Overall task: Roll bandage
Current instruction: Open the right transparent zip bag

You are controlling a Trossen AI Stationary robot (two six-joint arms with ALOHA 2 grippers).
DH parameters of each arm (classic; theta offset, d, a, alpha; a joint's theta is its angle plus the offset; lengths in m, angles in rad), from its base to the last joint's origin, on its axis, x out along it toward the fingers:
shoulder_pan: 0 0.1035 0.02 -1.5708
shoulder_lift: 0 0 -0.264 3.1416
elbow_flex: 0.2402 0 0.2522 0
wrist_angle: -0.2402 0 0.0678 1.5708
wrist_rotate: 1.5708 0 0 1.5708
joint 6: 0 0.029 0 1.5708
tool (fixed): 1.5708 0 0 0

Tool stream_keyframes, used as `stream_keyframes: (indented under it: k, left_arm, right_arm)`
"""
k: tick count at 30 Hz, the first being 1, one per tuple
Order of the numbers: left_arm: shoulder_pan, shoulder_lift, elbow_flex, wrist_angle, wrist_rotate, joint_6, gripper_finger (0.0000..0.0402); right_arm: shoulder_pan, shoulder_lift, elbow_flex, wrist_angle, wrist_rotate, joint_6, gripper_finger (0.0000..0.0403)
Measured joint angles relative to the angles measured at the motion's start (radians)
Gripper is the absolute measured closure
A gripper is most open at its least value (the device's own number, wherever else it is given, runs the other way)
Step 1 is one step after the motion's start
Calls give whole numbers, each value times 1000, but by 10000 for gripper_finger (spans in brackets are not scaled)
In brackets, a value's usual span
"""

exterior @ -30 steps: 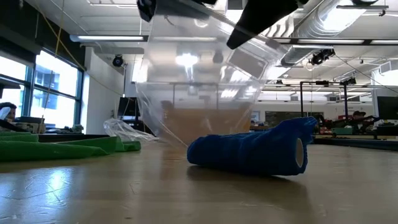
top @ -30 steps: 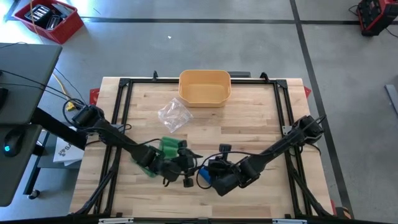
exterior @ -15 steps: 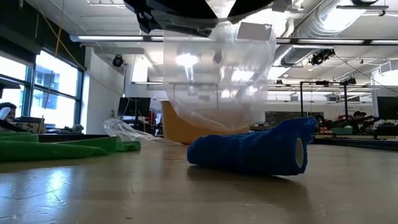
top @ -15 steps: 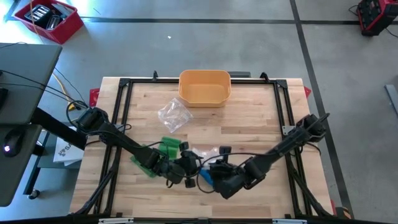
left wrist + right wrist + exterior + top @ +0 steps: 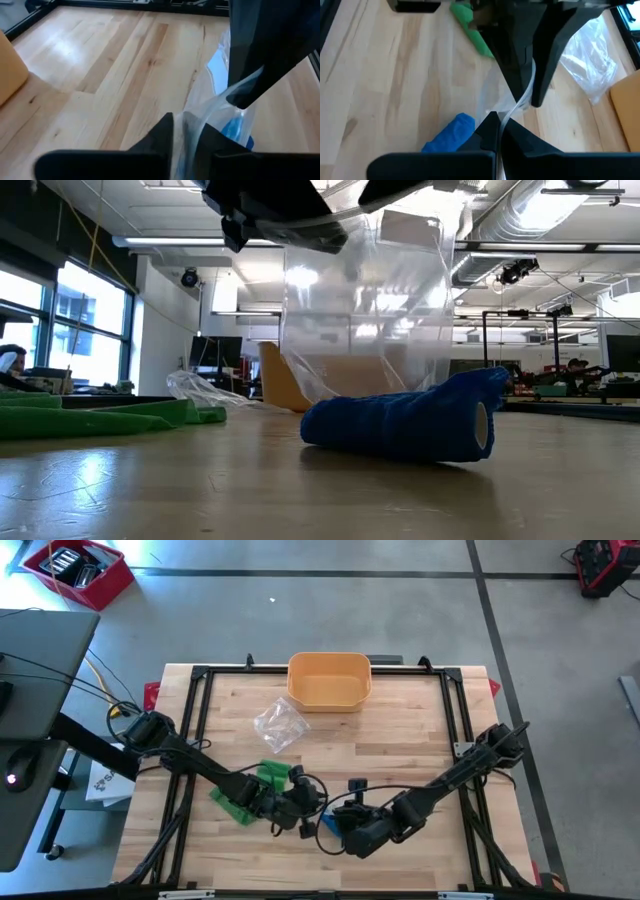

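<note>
Fingers (image 5: 165,135) of the left gripper (image 5: 305,812) pinched together on one edge of a clear plastic bag (image 5: 365,315); right gripper (image 5: 345,823) clamped on the opposite edge, fingers (image 5: 490,127) closed with the film between them. Held up off the table between the two, mouth upward, hanging slack and see-through.

Pale butcher-block tabletop (image 5: 420,730) inside a black frame — grey concrete floor around it, a red bin (image 5: 78,570) at the far left, a dark desk (image 5: 35,670) to the left. Behind the table in the low view: an open workshop with ceiling lights, ducts and tall windows.

Blue rolled bandage (image 5: 405,423) lying flat on the wood at the near middle, just under the bag and apart from both grippers. Ribbed, slightly loose winding, pale hollow core showing at its right end in the low view. Long axis roughly left–right, core end to the right.

Green bandage (image 5: 250,790) left of it — partly unrolled. Crumpled clear bag (image 5: 279,726) farther back; yellow tub (image 5: 329,681) at the far edge.
</note>
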Motion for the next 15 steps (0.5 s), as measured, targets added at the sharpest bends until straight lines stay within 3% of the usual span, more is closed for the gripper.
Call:
stream_keyframes:
  k: [3,8,15]
  left_arm:
    - [-1,0,0,-2,1,-2,396]
    - [-12,25,1,-4,1,-46,400]
    - [-31,74,0,-22,-21,-129,401]
  right_arm:
    - [0,0,0,22,22,-23,403]
    - [0,0,0,20,45,-32,391]
    - [6,-32,0,-48,39,-26,304]
